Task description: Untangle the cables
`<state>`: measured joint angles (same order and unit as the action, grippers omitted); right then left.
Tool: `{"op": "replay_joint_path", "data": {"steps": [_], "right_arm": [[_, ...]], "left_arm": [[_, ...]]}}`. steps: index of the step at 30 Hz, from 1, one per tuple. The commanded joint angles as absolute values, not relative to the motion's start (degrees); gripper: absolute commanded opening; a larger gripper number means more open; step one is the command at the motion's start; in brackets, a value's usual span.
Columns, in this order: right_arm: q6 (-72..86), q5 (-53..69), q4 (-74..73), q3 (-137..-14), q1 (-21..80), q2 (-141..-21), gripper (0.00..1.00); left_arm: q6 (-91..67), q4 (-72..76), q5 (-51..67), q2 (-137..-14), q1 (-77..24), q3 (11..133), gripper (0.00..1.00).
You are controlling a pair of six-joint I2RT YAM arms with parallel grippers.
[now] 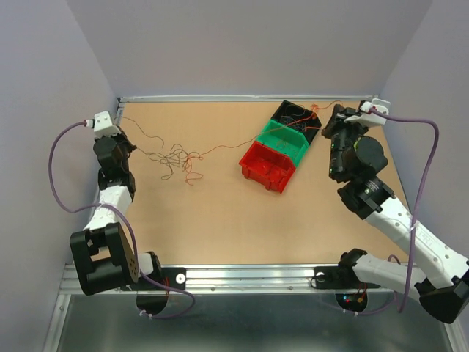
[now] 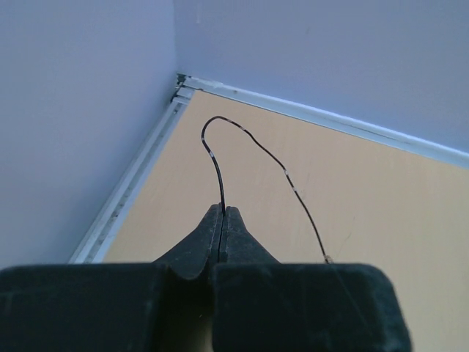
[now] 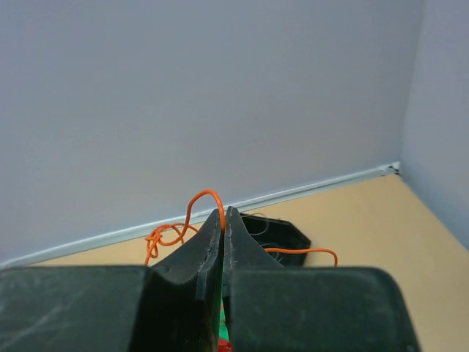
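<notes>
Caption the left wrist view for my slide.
Left gripper pinches a thin dark wire looping over the table near its corner.

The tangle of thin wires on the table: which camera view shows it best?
The top external view: the whole tangle is visible. The left wrist view shows only one dark wire in the left hand; the right wrist view only an orange wire.

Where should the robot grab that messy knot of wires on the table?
Not the knot itself, I think. Pinch the orange loop sticking out at its near edge, from straight above, across the strand: it lies flat on the table and is very thin. The left gripper is shut on a dark wire, the right gripper on an orange wire, so one must let go first.
</notes>
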<state>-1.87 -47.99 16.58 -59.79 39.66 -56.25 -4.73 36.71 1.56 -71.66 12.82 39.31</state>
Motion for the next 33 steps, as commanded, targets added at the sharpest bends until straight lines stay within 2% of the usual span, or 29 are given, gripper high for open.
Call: {"op": "replay_joint_path", "data": {"steps": [1,7,14,16,17,18,19,20,22,23,26,27,29,30,33], "right_arm": [[-0.2,-49.9,18.7,-62.8,35.5,-53.4,0.01],[-0.2,-56.2,18.9,-59.6,33.4,-54.4,0.01],[5.6,-49.0,18.9,-56.6,30.1,-53.7,0.01],[6.6,-45.8,18.8,-55.6,30.1,-52.6,0.00],[7.6,-40.2,18.7,-55.2,30.1,-51.3,0.01],[8.2,-36.6,18.5,-55.0,30.1,-50.9,0.01],[8.9,-29.5,17.7,-55.0,30.2,-50.7,0.01],[9.6,-26.1,16.7,-56.2,30.2,-50.8,0.01],[11.4,-19.6,12.8,-58.6,30.2,-52.9,0.00],[11.8,-13.1,11.4,-60.0,30.2,-53.9,0.01],[12.8,-3.0,9.1,-63.9,30.2,-57.5,0.01],[13.4,-1.2,9.1,-64.9,30.2,-58.0,0.00],[14.2,3.9,9.1,-65.9,30.2,-59.3,0.00],[14.8,5.7,9.1,-66.7,30.2,-59.8,0.00],[15.8,11.3,9.1,-67.8,30.2,-61.2,0.01]], "left_arm": [[-8.7,39.8,-4.0,-72.6,16.2,40.9,0.00],[-10.3,40.0,-1.2,-73.6,18.5,40.7,0.00],[-6.6,43.8,15.4,-70.3,18.4,38.5,0.00],[-3.6,44.6,24.0,-69.3,17.7,37.4,0.08],[-2.0,44.6,32.0,-68.3,17.1,37.1,0.21],[1.7,43.8,35.5,-67.8,16.0,37.1,0.28],[2.7,42.7,37.9,-67.2,15.1,36.9,0.35],[3.7,42.1,39.0,-66.6,14.1,36.7,0.47],[7.6,41.3,38.6,-64.3,10.7,35.6,0.60],[8.6,41.3,38.7,-63.0,9.9,35.1,0.71],[11.3,39.5,38.2,-62.0,5.5,34.8,0.75],[11.7,38.8,35.4,-61.6,4.3,35.2,0.89],[12.7,37.8,34.4,-61.3,2.0,35.5,0.92],[12.8,37.7,34.4,-61.1,1.7,35.5,0.99],[13.0,37.7,39.0,-60.9,0.2,35.8,0.99]]}}
